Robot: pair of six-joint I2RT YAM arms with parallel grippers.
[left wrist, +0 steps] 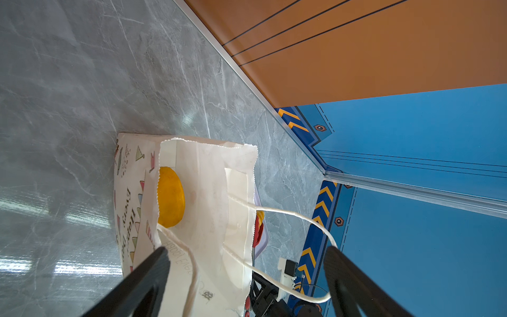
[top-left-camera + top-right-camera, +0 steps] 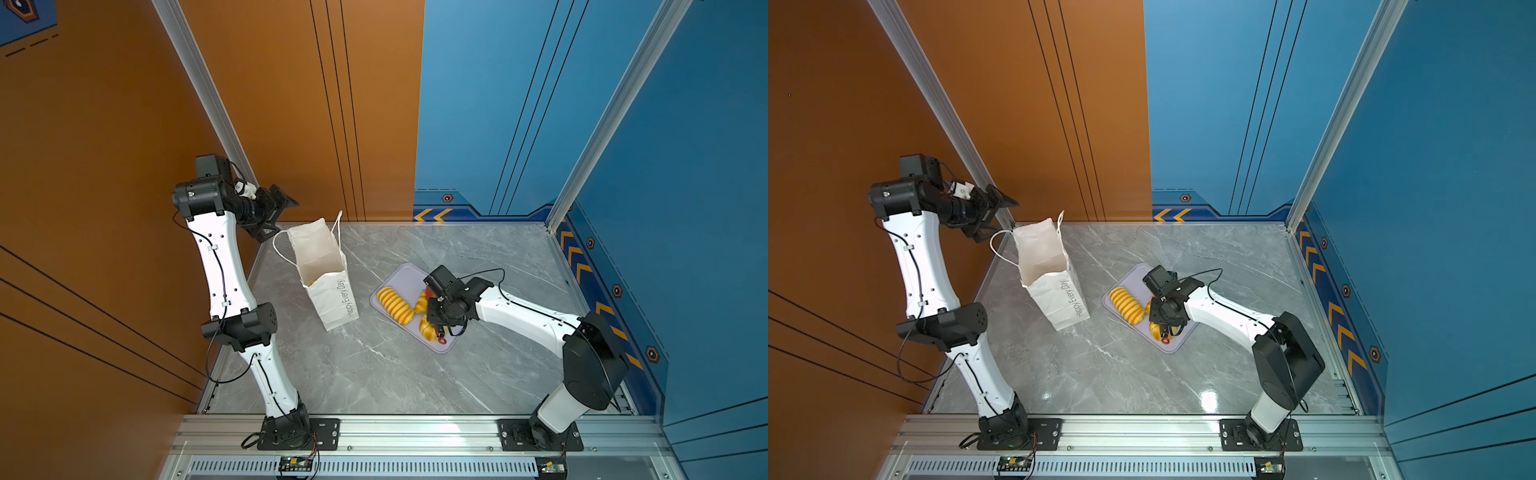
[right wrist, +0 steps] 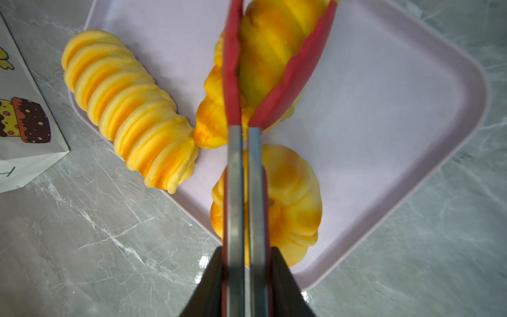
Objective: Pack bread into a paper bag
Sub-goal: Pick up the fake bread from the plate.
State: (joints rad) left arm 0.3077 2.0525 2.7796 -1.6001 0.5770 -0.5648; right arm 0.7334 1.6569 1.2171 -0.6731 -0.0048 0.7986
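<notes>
Grey marble table [image 2: 374,374], orange wall [image 2: 104,124], blue wall [image 2: 498,104]. Left pincer [image 1: 245,249] apart; right pincer [image 3: 247,251] apparently clamped on tongs [image 3: 234,178].

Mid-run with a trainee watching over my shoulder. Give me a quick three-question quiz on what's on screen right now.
1. True or false: one pastry sits inside the paper bag.
2. How many pastries are at the lilac tray? A two, B three, C four.
3. Fill in: the red tongs held by the right tool are closed around the ____.
Key: 1 true; 2 B (ridged loaf, croissant, ring cake); 3 croissant.
</notes>
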